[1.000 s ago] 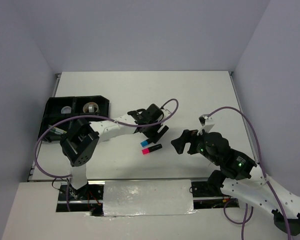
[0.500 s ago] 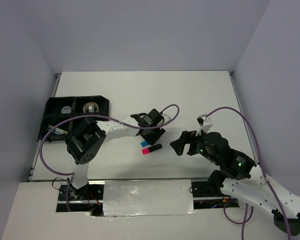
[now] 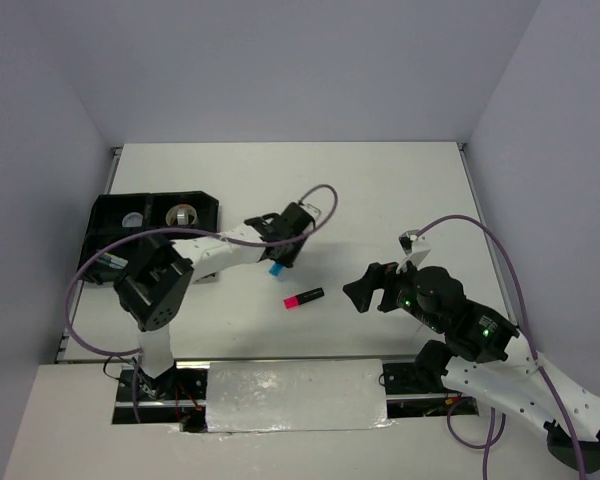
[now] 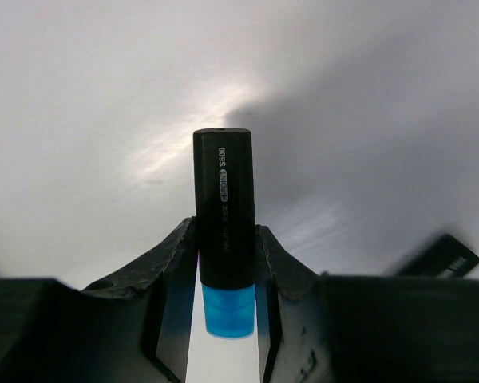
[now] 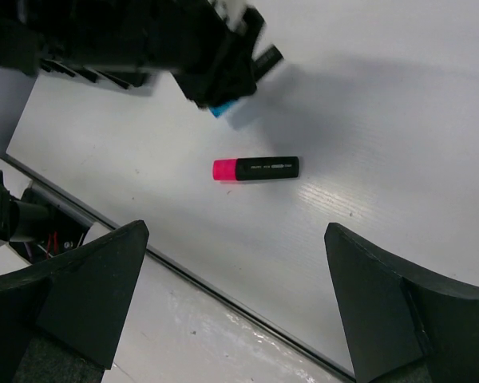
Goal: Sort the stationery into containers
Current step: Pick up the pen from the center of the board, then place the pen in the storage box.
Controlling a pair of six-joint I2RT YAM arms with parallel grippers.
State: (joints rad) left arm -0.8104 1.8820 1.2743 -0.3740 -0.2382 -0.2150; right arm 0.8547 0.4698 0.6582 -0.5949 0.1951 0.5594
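Blue-ended highlighter (image 4: 223, 183): light, stiff, smooth plastic barrel, likely slippery; pinched across barrel near blue end by left gripper (image 4: 223, 230), apparently lifted, around worktop centre
Pink-ended highlighter (image 3: 303, 298) lies flat toward near edge; best taken mid-barrel, across width
Right gripper (image 3: 366, 287) spread wide, empty, to its right
Tray (image 3: 100, 215) at left edge
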